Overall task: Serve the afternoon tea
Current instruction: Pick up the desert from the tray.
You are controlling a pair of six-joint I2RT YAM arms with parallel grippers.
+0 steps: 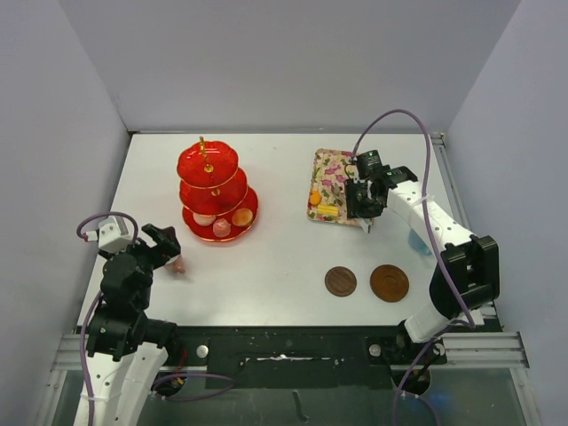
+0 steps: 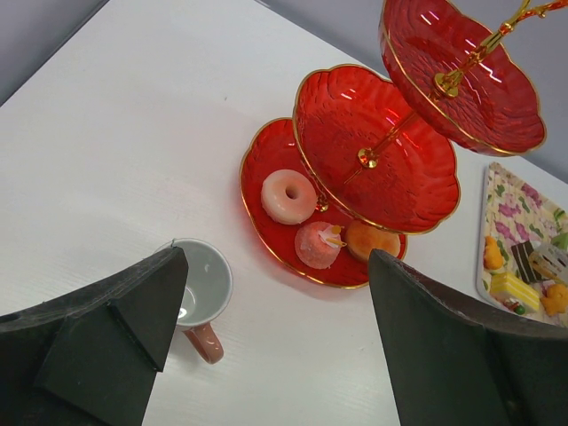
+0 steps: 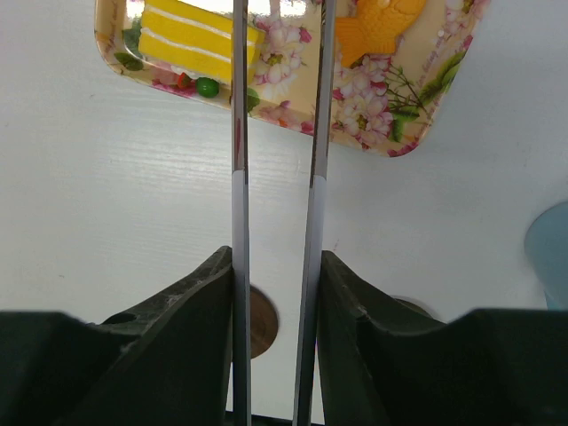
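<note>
The red three-tier stand with a gold handle stands at the back left; its bottom tier holds a pink donut, a pink cake and an orange bun. The white cup stands upright and empty on the table in front of the stand, beside my left gripper, which is open and empty; in the left wrist view the cup sits by the left finger. My right gripper is shut on metal tongs reaching over a floral tray with a yellow cake. The tong tips are out of view.
Two round brown saucers lie side by side at the near right. A light-blue cup is partly hidden behind the right arm. An orange sweet also lies on the tray. Grey walls enclose the table.
</note>
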